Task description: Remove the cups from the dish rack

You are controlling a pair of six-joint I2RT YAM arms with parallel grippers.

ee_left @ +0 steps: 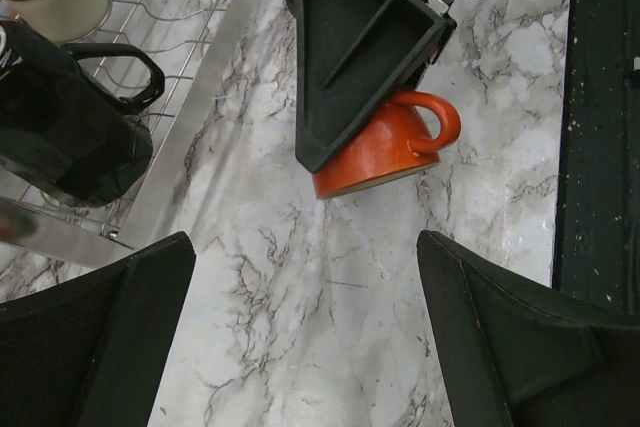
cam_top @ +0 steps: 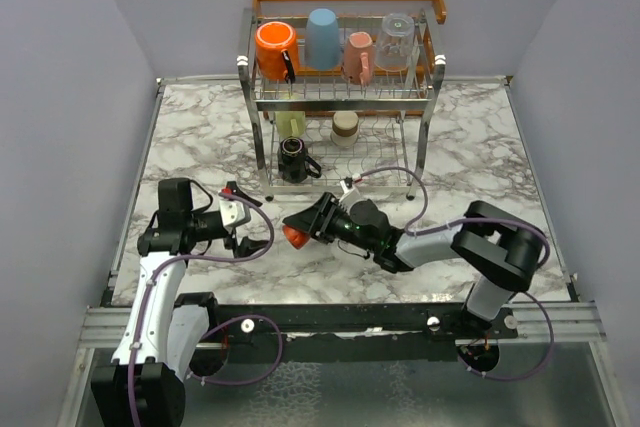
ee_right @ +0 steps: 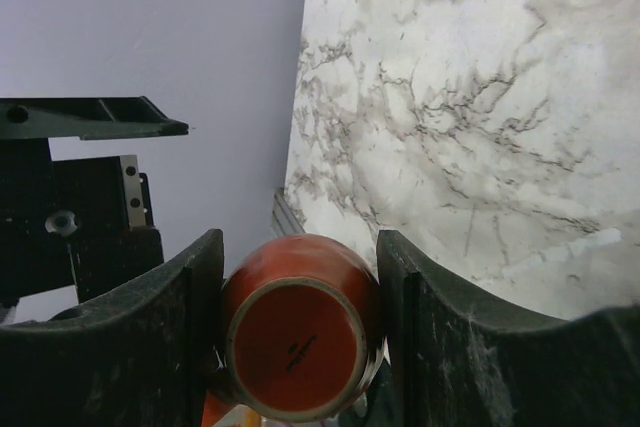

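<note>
Now right hand (ee_right: 298, 292) clamped on tilted orange-red cup (ee_left: 385, 147): bring it to left hand, let that grip it in the air, then release; left hand (cam_top: 236, 215) apart, empty.

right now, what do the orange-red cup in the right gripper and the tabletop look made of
The small orange-red cup: probably glazed ceramic, glossy sides with a duller, stamped base. The tabletop: white stone-look surface with grey veins; real marble or a printed laminate, cannot tell.

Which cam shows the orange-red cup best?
Left wrist: the cup shows side-on, with handle and rim, clamped by the right gripper. Right wrist shows only its base between the fingers. Top external shows just an orange sliver at the gripper's tip.
</note>
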